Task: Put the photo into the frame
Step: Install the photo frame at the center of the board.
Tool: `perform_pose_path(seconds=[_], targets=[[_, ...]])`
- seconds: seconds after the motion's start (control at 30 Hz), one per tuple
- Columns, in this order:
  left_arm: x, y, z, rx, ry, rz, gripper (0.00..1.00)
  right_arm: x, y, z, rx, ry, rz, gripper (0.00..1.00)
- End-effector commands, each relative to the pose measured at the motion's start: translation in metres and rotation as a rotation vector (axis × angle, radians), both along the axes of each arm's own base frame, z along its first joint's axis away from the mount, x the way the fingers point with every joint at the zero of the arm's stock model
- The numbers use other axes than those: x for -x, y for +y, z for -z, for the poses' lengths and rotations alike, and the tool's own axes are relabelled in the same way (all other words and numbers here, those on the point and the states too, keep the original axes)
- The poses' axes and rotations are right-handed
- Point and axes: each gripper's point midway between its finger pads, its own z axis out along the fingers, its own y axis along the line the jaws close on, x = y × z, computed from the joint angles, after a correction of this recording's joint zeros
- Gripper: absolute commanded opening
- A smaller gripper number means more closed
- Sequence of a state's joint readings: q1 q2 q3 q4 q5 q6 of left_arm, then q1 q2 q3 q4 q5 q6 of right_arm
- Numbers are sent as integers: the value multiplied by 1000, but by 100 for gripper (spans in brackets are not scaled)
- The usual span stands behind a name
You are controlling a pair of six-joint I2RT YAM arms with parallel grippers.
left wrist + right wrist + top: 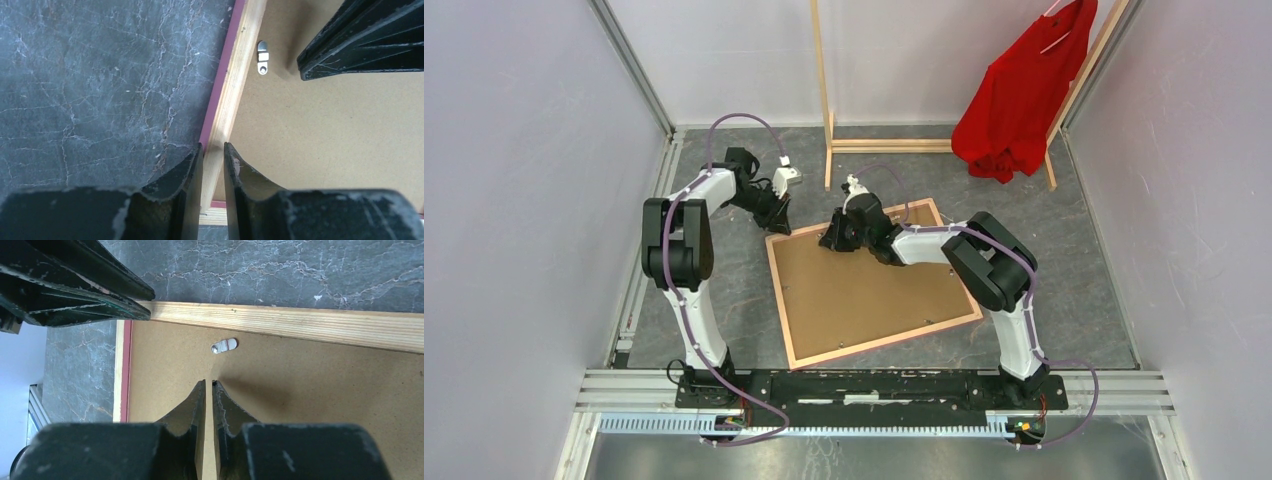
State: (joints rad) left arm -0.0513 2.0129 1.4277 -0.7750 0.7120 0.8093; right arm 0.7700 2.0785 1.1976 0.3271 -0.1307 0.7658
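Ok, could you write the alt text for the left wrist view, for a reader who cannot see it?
The left gripper stands with a narrow gap over the light wood edge of the frame, which lies back up on the dark marbled table. A small metal clip sits on its brown backing, and the right gripper's black fingers show at top right.

Left gripper (213,147) and right gripper (209,382) crowd one frame (864,295) corner; clothes rack (889,146) stands behind

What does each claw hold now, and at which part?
Left claw pinches the frame by its wooden edge near a corner. Right claw holds nothing, shut above the backing board.
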Motion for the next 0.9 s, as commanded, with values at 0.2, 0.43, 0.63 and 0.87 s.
perform_pose_path(seconds=[0.2,0.43,0.63,0.87], targets=[[-2,5,11,-11,-5,38,23,-22,11,-8,-8,-43,30,13],[1,7,14,-24,-6,49,21,-31,7,-2,43,-59,59,11],[3,9,17,-32,-4,54,20,-36,4,4,72,-67,75,11],[4,8,17,-30,-8,63,20,-38,7,8,61,-62,74,11]])
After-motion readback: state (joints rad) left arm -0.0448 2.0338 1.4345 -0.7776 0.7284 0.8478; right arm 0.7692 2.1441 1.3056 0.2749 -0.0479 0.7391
